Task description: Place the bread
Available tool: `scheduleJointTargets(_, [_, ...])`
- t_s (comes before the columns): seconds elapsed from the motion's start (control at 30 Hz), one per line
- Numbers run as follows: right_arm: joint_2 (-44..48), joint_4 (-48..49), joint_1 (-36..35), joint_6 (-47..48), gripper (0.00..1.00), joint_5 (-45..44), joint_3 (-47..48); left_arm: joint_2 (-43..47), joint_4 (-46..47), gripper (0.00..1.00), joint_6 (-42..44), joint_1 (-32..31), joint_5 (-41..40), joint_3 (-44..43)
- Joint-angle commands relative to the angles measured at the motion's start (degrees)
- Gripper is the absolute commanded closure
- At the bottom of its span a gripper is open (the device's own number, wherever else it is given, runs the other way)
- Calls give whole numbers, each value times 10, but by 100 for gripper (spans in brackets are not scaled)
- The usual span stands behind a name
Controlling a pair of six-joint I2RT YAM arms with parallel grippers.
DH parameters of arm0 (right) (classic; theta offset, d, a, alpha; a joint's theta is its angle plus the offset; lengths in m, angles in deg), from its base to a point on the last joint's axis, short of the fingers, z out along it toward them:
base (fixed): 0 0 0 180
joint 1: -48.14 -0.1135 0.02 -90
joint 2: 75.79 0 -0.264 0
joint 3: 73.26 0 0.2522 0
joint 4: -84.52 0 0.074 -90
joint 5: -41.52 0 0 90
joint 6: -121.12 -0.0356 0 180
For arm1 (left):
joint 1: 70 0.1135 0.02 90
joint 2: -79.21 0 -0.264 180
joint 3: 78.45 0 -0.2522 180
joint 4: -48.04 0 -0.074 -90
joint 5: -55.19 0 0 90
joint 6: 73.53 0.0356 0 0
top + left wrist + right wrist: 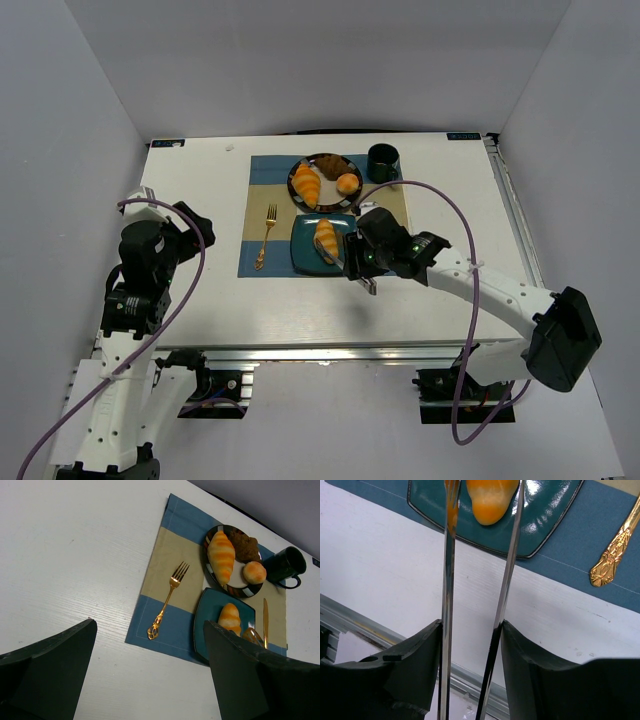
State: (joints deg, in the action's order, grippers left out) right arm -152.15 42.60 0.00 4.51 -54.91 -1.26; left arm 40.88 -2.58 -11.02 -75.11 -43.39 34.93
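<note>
The bread (325, 238), a golden-yellow roll with paler ridges, lies on the square teal plate (300, 256). It also shows in the left wrist view (230, 617) and the right wrist view (490, 497). My right gripper (357, 262) (471, 627) is half open on metal tongs (512, 565). The two tong blades stand apart, one on each side of the bread's end; I cannot tell if they touch it. My left gripper (143, 198) (150, 630) is open and empty above the bare table at the left.
A round black plate (296, 172) behind holds a larger orange roll (307, 185), a small round bun (347, 183) and a brown piece. A dark mug (383, 160) stands at its right. A gold fork (266, 238) and gold knife (265, 622) lie on the blue-and-tan placemat (262, 165).
</note>
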Motion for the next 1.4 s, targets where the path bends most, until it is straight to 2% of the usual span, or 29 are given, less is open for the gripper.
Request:
scheduleJointTargets(0.0, [7, 18, -6, -5, 45, -14, 6, 6, -1, 2, 1, -2, -1, 7])
scheduleJointTargets(0.37, [47, 7, -12, -27, 44, -23, 8, 4, 0, 2, -1, -2, 1, 6])
scheduleJointTargets(0.6, [138, -37, -12, -84, 45, -102, 14, 3, -1, 2, 2, -3, 0, 3])
scheduleJointTargets(0.67, [176, -62, -11, -129, 45, -138, 8, 2, -1, 2, 2, -2, 0, 2])
scheduleJointTargets(0.73, [211, -136, -11, -185, 47, -218, -1, -1, 2, 2, 4, -2, 1, 0])
scheduleJointTargets(0.77, [220, -165, -10, -251, 48, -244, -5, -2, 4, 2, 4, -2, 3, 0])
scheduleJointTargets(0.8, [228, -232, -7, -285, 48, -293, -13, -3, 6, 2, 4, -3, 8, 0])
scheduleJointTargets(0.87, [248, -292, 5, -381, 50, -328, -23, -7, 15, 2, 2, -2, 15, 5])
scheduleJointTargets(0.97, [290, -362, 27, -460, 51, -372, -56, -14, 23, 2, 0, -2, 29, 9])
scheduleJointTargets(1.0, [305, -371, 31, -503, 52, -396, -66, -15, 25, 2, -1, -2, 32, 11])
scheduleJointTargets(1.17, [358, -377, 61, -578, 54, -432, -136, -7, 38, 2, -5, -3, 48, 28])
scheduleJointTargets(1.3, [323, -364, 104, -586, 56, -427, -155, -3, 37, 2, -6, -3, 54, 34])
scheduleJointTargets(1.37, [307, -318, 134, -566, 56, -417, -173, 3, 35, 2, -5, -3, 53, 35])
